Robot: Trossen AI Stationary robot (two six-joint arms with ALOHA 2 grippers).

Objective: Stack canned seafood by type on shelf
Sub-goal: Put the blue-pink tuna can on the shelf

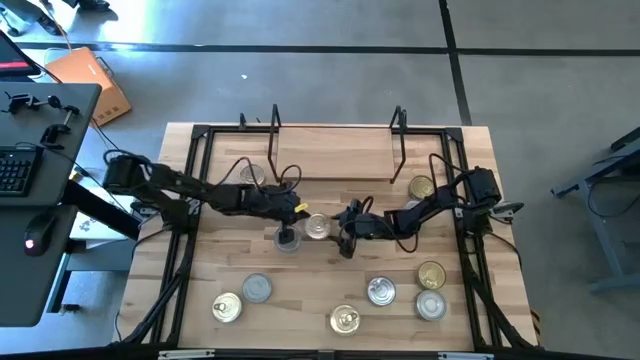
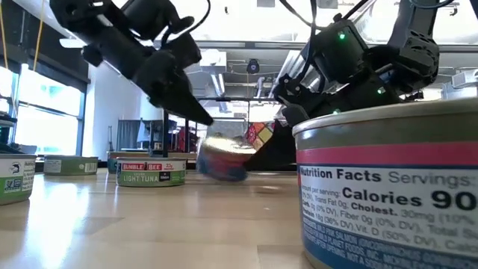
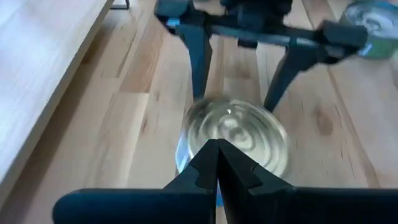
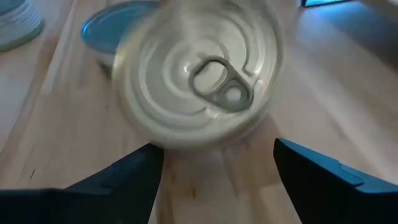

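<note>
Two grippers flank silver-lidded can (image 1: 317, 228) | right gripper (image 1: 345, 238) open | left gripper (image 1: 287, 236) shut

A lab or workshop: concrete floor (image 1: 300, 90), a desk with keyboard (image 1: 15, 170) (left of the arms), open ceiling ducts (image 2: 224, 71).

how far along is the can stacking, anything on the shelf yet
Barely started. Two cans, one silver and one gold, sit by the shelf, unstacked. In hand: the right gripper, fingers open, is at a silver-lidded can mid-table, with the shut left gripper just beside it. Left: six more cans along the near edge, some gold, some silver.
</note>
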